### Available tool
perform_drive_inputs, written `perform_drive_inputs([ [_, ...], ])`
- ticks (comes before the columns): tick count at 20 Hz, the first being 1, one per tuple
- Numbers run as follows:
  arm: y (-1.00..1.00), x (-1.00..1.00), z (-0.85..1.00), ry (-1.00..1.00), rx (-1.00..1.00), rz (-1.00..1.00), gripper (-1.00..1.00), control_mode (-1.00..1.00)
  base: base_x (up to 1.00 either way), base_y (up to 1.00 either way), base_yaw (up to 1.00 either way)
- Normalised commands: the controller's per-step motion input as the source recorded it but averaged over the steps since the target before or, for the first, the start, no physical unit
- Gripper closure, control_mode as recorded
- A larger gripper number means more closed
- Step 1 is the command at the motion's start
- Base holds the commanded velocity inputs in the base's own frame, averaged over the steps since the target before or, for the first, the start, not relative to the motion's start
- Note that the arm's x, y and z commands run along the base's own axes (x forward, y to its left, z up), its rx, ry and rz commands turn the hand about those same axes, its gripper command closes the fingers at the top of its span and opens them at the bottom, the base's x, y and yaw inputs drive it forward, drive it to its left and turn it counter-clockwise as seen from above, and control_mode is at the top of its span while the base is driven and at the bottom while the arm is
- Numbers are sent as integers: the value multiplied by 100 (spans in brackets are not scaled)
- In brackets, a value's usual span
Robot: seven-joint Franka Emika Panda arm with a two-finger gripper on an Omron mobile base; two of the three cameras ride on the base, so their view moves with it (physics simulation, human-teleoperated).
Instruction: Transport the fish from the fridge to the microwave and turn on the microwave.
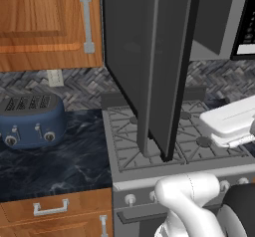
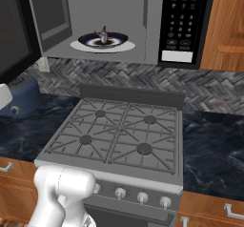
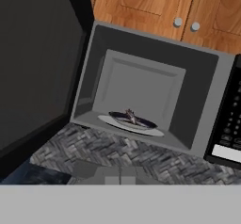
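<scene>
The microwave (image 2: 183, 21) hangs above the stove with its door (image 1: 144, 57) swung wide open to the left. Inside, the fish (image 2: 103, 34) lies on a dark blue plate (image 2: 119, 39) that rests on the white turntable (image 2: 78, 45). The hand view looks up into the cavity from in front and below, at the fish (image 3: 131, 117) and the black control panel (image 3: 233, 119). My arm's white wrist (image 1: 231, 121) hovers over the stove's right side, clear of the microwave. My gripper is shut and holds nothing. The fridge is out of view.
The open door (image 3: 33, 63) juts out over the left half of the gas stove (image 2: 119, 130). A blue toaster (image 1: 32, 119) stands on the dark marble counter (image 1: 60, 166) to the left. Wooden cupboards (image 1: 45, 17) flank the microwave.
</scene>
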Motion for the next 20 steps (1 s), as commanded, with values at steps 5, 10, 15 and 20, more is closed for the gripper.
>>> perform_drive_inputs([
  [5,26,-20,0,-3,-5,0,100,-100,0,0,0],
  [10,28,-19,0,-2,-5,0,100,-100,0,0,0],
  [15,31,-23,0,-5,-6,0,100,-100,0,0,0],
  [20,25,-22,0,-6,-5,0,100,-100,0,0,0],
])
